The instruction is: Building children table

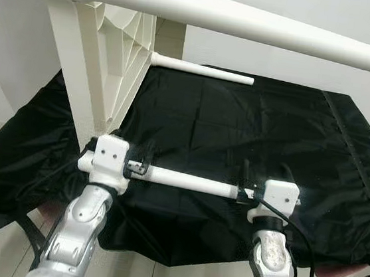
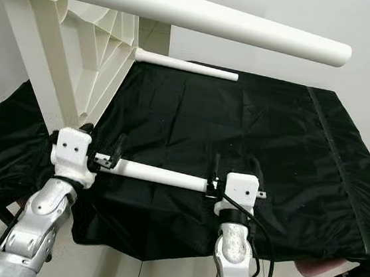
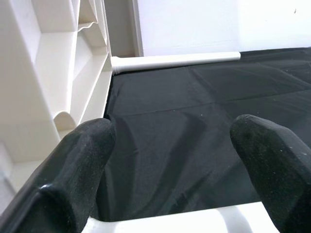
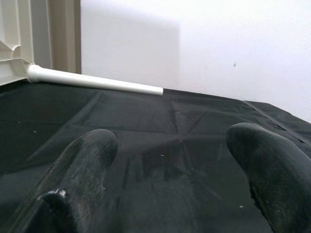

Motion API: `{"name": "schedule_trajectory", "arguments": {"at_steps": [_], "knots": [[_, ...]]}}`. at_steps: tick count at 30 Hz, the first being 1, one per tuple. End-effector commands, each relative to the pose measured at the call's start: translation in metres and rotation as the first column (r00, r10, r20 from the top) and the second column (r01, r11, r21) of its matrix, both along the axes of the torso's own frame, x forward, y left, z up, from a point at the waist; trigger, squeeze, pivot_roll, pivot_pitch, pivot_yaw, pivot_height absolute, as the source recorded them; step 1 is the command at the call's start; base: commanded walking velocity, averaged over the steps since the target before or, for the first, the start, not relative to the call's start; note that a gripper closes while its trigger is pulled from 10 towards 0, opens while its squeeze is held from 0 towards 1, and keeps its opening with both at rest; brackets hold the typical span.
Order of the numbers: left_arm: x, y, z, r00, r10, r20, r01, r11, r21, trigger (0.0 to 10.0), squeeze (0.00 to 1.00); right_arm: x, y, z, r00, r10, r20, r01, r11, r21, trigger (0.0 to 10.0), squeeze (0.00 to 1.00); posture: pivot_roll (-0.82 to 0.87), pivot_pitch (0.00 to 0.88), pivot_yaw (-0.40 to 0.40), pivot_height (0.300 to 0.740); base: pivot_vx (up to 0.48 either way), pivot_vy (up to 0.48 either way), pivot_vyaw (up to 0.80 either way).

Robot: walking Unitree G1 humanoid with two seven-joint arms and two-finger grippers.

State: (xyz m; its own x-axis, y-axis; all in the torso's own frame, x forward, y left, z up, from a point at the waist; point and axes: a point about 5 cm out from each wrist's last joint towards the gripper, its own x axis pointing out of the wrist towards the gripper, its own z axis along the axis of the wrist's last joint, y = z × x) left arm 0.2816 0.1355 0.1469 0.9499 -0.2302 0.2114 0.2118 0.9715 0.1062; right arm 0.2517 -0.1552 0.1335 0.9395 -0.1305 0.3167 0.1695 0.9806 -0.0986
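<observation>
Two grippers flank one white leg [image 1: 187, 181] lying on the black cloth [image 1: 252, 133]. The left gripper [image 1: 139, 162] sits at the leg's end nearest the tabletop [image 1: 108, 49], its fingers [image 3: 80, 165] apart with the leg beneath them. The right gripper [image 1: 264, 177] is at the leg's other end, fingers [image 4: 87, 165] apart. The tabletop stands on edge on the cloth, with a near leg [image 1: 219, 15] and a far leg [image 1: 203, 69] jutting from it over the cloth.
</observation>
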Motion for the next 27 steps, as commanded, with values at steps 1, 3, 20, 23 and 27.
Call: {"name": "schedule_trajectory", "arguments": {"at_steps": [1,3,20,23,27], "knots": [[-0.002,-0.004,-0.003,0.998,-0.059,-0.014,0.060,0.998,0.011,10.0,0.00,-0.003,-0.003,-0.001,1.000,-0.008,-0.008,0.008,1.000,0.006,10.0,0.00,-0.01,0.008,-0.004,0.740,0.000,0.000,0.00],[-0.001,-0.006,-0.004,0.998,-0.062,-0.019,0.062,0.998,0.008,10.0,0.00,-0.004,-0.005,0.000,1.000,-0.013,-0.007,0.013,1.000,0.009,10.0,0.00,-0.01,0.004,-0.003,0.740,0.000,0.000,0.00],[-0.010,-0.001,-0.014,0.982,-0.110,-0.156,0.110,0.994,-0.010,10.0,0.00,-0.008,-0.011,-0.004,0.999,-0.043,-0.021,0.042,0.999,-0.025,10.0,0.00,0.01,0.017,0.009,0.740,0.000,0.000,0.00],[-0.015,-0.004,-0.013,0.968,-0.164,-0.189,0.156,0.986,-0.060,10.0,0.00,-0.005,-0.014,-0.001,0.999,-0.048,-0.010,0.047,0.998,-0.039,10.0,0.00,0.02,0.019,0.008,0.740,0.000,0.000,0.00],[-0.026,-0.003,-0.012,0.937,-0.249,-0.246,0.211,0.963,-0.171,10.0,0.00,0.001,-0.019,0.001,0.999,-0.050,-0.004,0.049,0.997,-0.052,10.0,0.00,0.06,0.023,-0.004,0.740,0.000,0.000,0.00]]}}
